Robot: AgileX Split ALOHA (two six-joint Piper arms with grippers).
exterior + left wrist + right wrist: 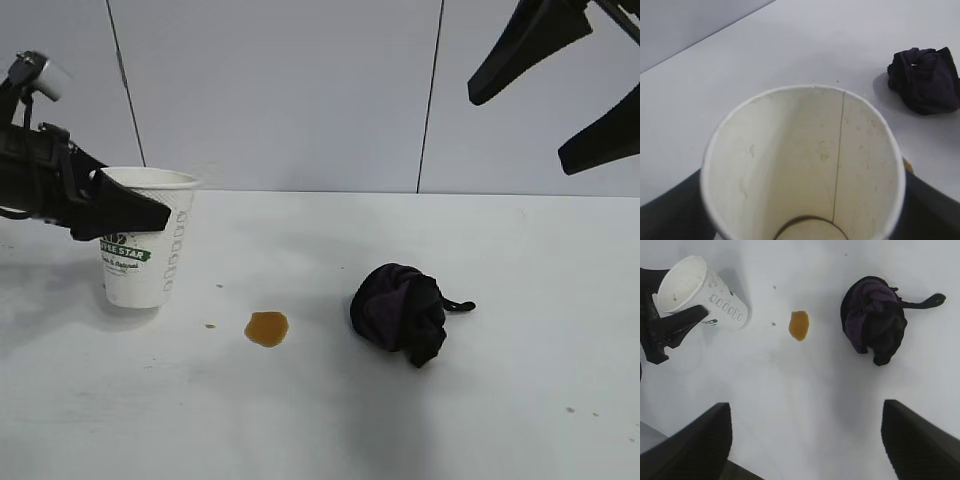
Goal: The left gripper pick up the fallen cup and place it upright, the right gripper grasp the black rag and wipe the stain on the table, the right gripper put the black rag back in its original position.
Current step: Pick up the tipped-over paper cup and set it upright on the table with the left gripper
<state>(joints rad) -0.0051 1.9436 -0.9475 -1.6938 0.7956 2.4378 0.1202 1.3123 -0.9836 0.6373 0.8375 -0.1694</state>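
Left gripper point(140, 215) jaws clamp rim of white paper cup point(145, 262), upright on white table point(320, 420). Risk: careless release tips cup toward amber stain point(266, 328). Right gripper point(805, 440) spread, empty, above black rag point(400, 312).

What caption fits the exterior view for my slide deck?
Left gripper holds the cup upright on the table; stain and black rag wait.

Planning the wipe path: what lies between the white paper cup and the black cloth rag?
The amber-brown stain lies between cup and rag on the white table, exterior view.
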